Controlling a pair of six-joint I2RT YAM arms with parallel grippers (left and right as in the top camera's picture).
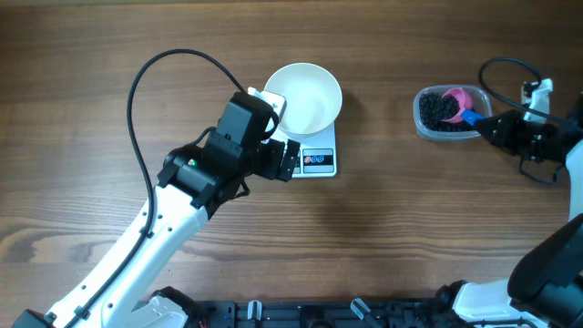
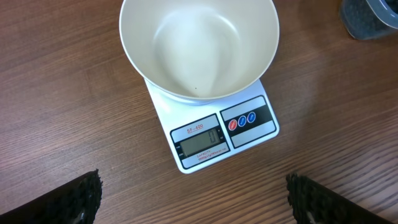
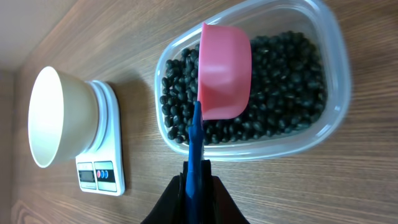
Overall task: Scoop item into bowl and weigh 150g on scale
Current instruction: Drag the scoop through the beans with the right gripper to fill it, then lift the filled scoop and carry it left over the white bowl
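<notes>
— What should you watch first?
— Your left hand [image 2: 196, 202] is spread wide just beside the scale [image 1: 319, 161]. A nudge there would upset the reading. The white bowl [image 1: 305, 96] on it is empty.
— And the beans [image 3: 280, 74]?
— All in the clear tub [image 3: 336, 118], well apart across the desk [image 1: 383, 237]. Your right hand [image 3: 198, 180] pinches the blue handle [image 3: 195, 143] of the pink scoop [image 3: 224, 71]. Tilt it in transit and they'll likely spill.

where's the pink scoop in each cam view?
Overhead: pink scoop far right, inside the clear tub.
Left wrist: not in view.
Right wrist: top centre, lying on the beans.
Shared landmark: white bowl on the scale, seen in all three.
</notes>
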